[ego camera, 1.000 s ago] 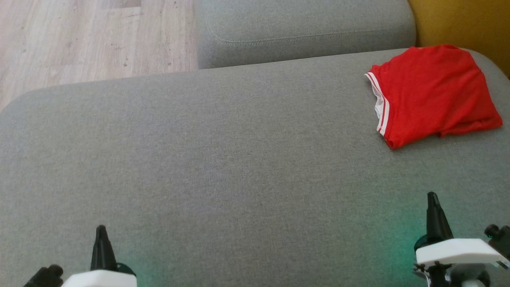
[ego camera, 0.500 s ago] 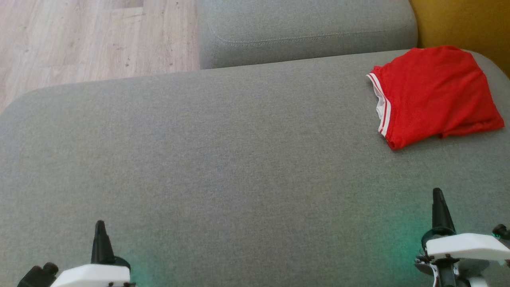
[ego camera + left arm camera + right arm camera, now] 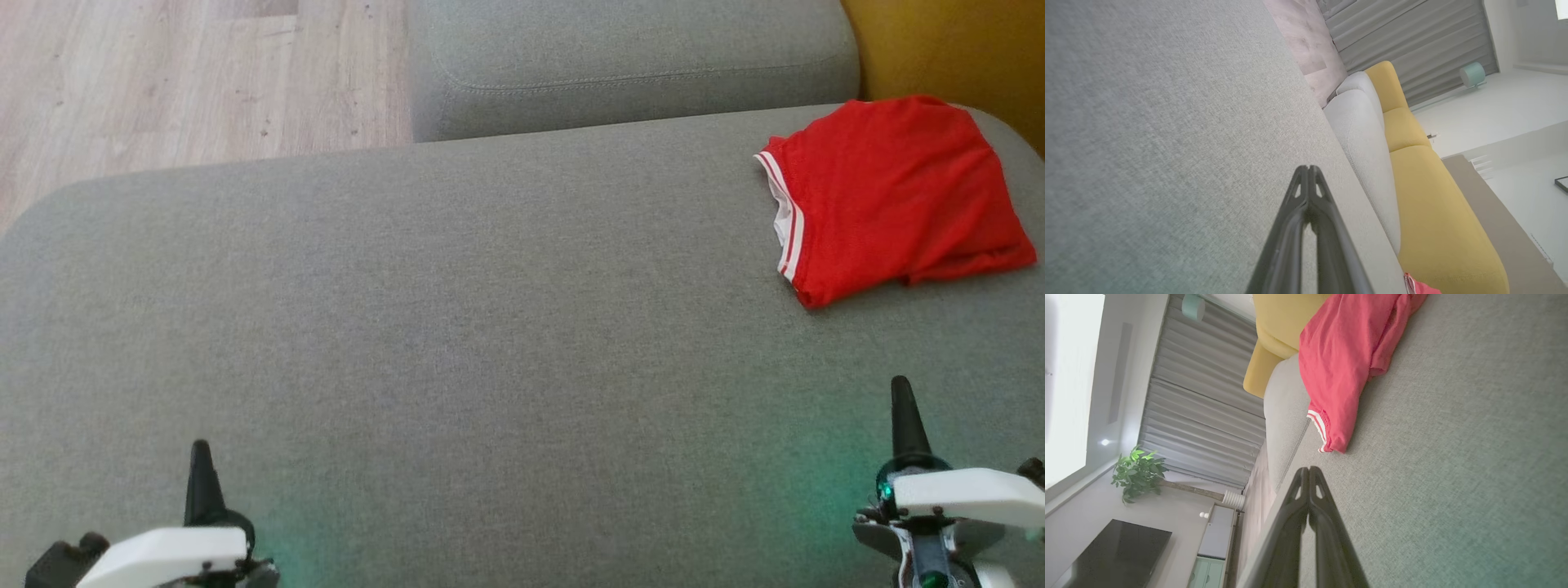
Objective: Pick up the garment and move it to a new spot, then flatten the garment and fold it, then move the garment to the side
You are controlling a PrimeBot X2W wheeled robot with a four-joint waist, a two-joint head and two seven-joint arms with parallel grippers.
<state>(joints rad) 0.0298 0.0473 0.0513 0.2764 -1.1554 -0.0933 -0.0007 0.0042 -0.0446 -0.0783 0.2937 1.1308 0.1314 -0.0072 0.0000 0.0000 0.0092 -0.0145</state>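
A red garment (image 3: 894, 196) with white-striped trim along one edge lies folded in a compact, slightly rumpled bundle. It is at the far right of a broad grey seat cushion (image 3: 490, 327), near the back corner. The striped edge faces the middle of the cushion, and nothing touches the garment. Just behind it is a yellow cushion (image 3: 947, 49). To the left of that, a second grey cushion (image 3: 629, 57) butts against the seat's far edge. Pale wooden floor (image 3: 188, 73) shows at the upper left.

The right gripper (image 3: 900, 384) is at the lower right of the head view, well apart from the garment and nearer the robot. Its two dark fingers are pressed together into one point and hold nothing (in the right wrist view the tips meet, and the garment lies ahead of them on the fabric). The left gripper (image 3: 198, 449) is at the lower left, far across the cushion from the garment. It is likewise closed tight and empty, over bare grey fabric. A faint green glow (image 3: 816, 490) tints the cushion beside each gripper. Beyond the furniture, the right wrist view shows grey curtains (image 3: 1208, 396) and a potted plant (image 3: 1137, 473).
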